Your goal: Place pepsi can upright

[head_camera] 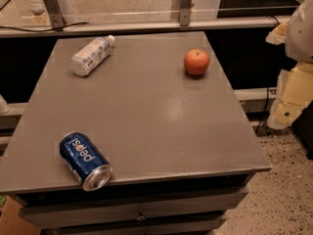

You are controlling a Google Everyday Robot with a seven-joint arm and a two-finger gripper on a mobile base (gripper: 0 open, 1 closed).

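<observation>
Sideways, pepsi can (83, 159), axis diagonal, silver end toward near right; pincer (288, 102) off table's (146, 111) right, state unclear.

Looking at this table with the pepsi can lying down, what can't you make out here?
1. Gripper, camera view: at the far right, partly cut off by the picture's edge.
2. Pepsi can, lying front left: its far end is hidden by its own body.
3. Bottle, back left: label print too small to read.
</observation>
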